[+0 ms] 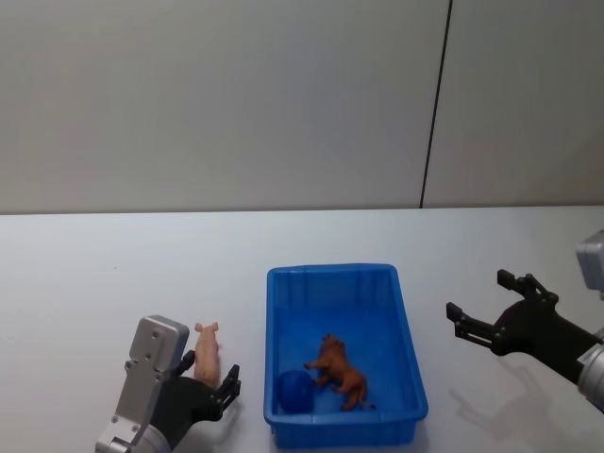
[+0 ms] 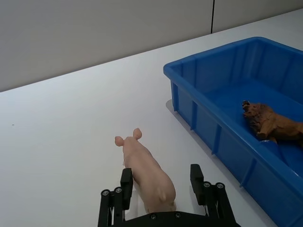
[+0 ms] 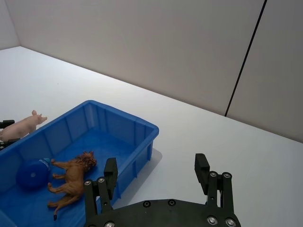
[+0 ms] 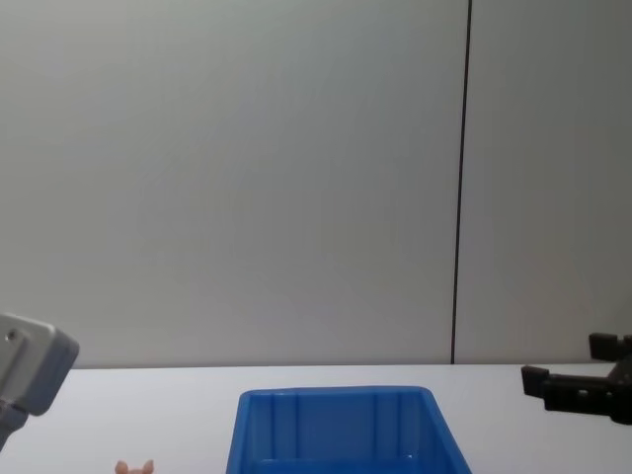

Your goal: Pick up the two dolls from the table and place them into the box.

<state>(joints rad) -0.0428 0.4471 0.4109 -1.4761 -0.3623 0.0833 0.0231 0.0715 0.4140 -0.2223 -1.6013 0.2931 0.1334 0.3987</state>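
Pig doll (image 2: pixel 147 171), pale pink, stands on the desk (image 2: pixel 61 137) between my spread left fingers (image 2: pixel 126 182), flanks not yet touched; it looks light, stiff and smooth, so I would pinch its round belly. Just beyond is the blue box (image 1: pixel 406 357), holding the brown doll (image 1: pixel 340 369) and a blue ball (image 1: pixel 293 391). My right fingers (image 1: pixel 477 325) hang open past the box.

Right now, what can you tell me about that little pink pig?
The pink pig is a small, smooth, plastic-looking toy with two pointed ears and a snout. It stands upright on the white table, just left of the blue box, outside it. The left gripper straddles its rear, fingers open on either side.
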